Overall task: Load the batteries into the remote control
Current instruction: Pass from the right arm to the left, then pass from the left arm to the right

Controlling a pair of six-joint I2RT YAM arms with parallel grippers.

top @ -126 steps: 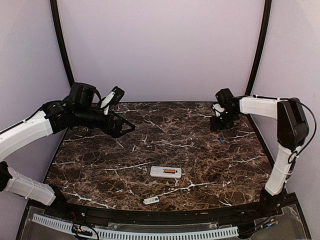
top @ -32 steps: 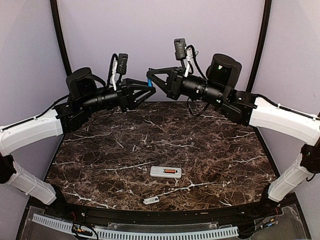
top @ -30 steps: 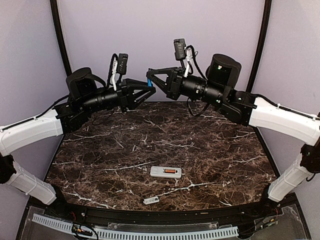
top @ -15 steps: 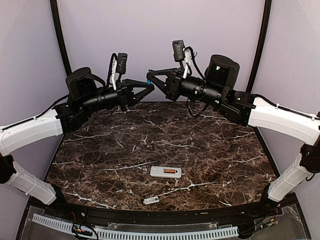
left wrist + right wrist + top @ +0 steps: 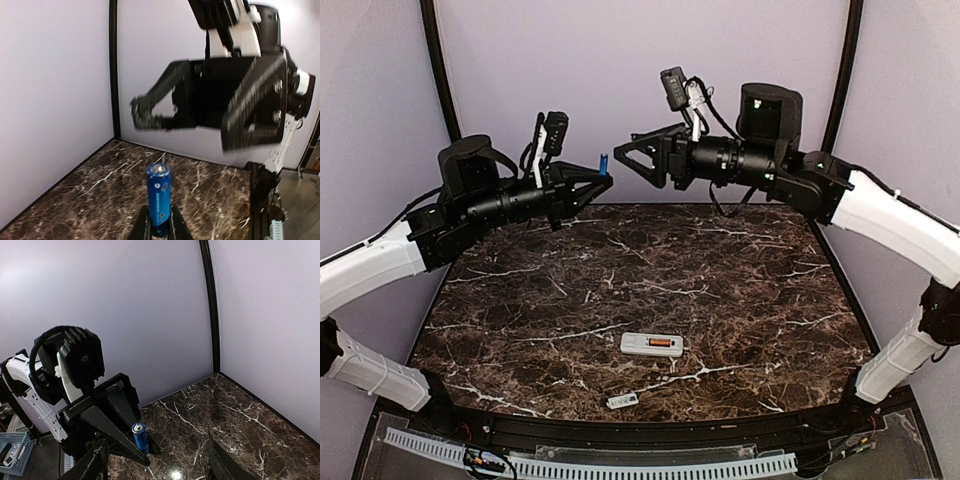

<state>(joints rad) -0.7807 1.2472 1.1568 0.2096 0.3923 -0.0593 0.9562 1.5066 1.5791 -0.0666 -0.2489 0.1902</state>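
High above the back of the table, my left gripper (image 5: 604, 177) is shut on the lower end of the blue battery (image 5: 603, 160), which stands upright between its fingers (image 5: 159, 197). My right gripper (image 5: 625, 158) faces it from the right, open and apart from the battery (image 5: 140, 436), with nothing between its fingers (image 5: 95, 462). The white remote control (image 5: 652, 345) lies face down near the table's front middle. Its compartment is open and an orange-red battery (image 5: 665, 345) sits in it.
A small loose white battery cover (image 5: 622, 401) lies near the front edge, left of the remote. Black frame posts (image 5: 840, 90) and pale walls close in the back and sides. The dark marble tabletop (image 5: 650, 270) lies well below both grippers.
My right gripper has opened and let go of the blue battery. The left gripper shut on it and drew back to the left with it, and the two grippers moved apart.
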